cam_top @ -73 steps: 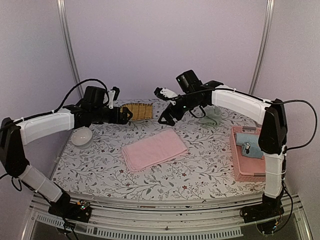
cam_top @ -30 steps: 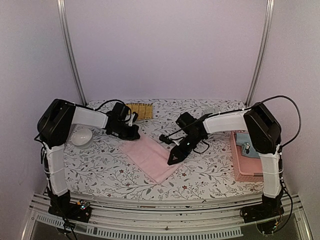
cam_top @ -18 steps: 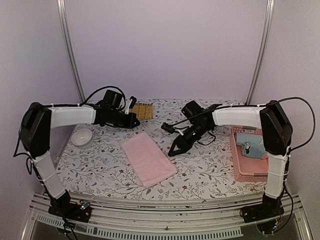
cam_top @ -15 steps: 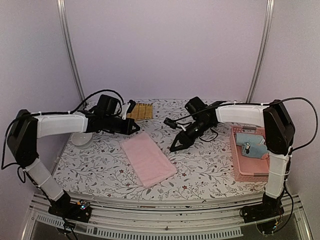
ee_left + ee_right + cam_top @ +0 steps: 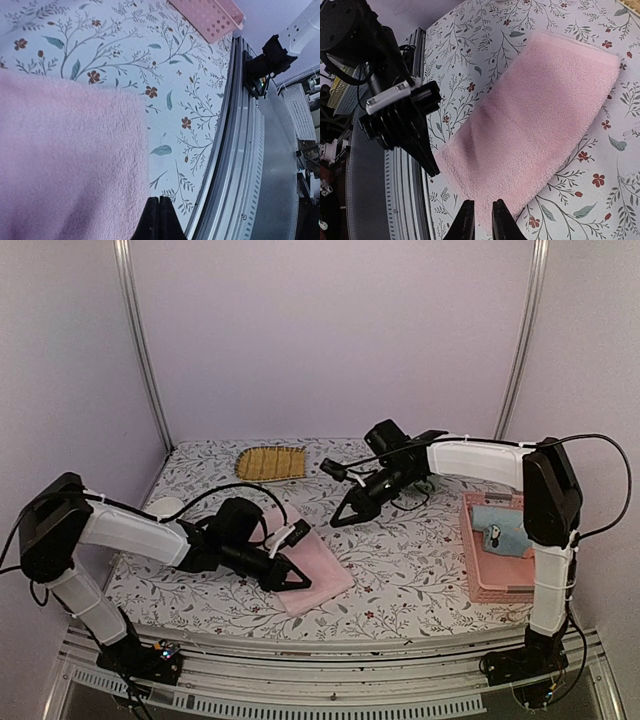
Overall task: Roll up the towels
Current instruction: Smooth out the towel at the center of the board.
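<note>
The pink towel lies flat near the table's front, long side running toward me; it also shows as the pink towel and the pink towel. My left gripper is low, shut, its tips at the towel's near edge with no cloth between them. My right gripper hangs above the table just right of the towel, its jaws a narrow gap apart and empty. A light blue towel sits in the pink basket.
A yellow-brown woven mat lies at the back left. A white bowl sits behind my left arm. The pink basket stands along the right edge. The metal front rail runs just past the towel's near corner.
My left arm swung from the back of the table down to the towel's near corner. The right gripper pulled back and up, its jaws narrowing. The towel had been turned earlier.
</note>
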Controlling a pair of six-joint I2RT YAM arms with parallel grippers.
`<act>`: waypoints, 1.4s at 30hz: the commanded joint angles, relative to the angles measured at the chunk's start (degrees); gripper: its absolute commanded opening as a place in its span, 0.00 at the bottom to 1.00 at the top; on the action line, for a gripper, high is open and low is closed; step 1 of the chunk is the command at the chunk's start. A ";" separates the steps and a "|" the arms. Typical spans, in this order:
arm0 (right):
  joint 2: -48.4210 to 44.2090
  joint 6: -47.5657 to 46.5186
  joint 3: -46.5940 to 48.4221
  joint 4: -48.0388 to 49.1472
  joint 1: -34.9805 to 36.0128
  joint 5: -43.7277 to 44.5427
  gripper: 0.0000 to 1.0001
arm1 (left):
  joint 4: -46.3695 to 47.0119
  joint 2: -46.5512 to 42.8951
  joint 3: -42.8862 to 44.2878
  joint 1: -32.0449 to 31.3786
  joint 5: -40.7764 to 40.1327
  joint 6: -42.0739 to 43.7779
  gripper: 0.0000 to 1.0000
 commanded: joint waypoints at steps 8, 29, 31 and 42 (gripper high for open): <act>2.45 -0.79 -4.75 -0.92 -0.07 -5.23 0.15 | 9.56 15.19 -1.95 -4.24 0.28 -1.07 0.00; 10.35 0.72 -10.91 -0.57 4.95 -12.45 0.08 | 11.65 10.61 -7.02 -8.32 -1.31 -0.51 0.00; 12.47 2.48 -10.42 -0.50 4.67 -7.64 0.07 | 11.71 12.54 -7.24 -8.32 -2.21 -0.69 0.00; 13.04 8.22 -16.61 4.49 2.98 -6.54 0.07 | 3.81 5.68 -5.34 -8.24 -3.41 1.21 0.00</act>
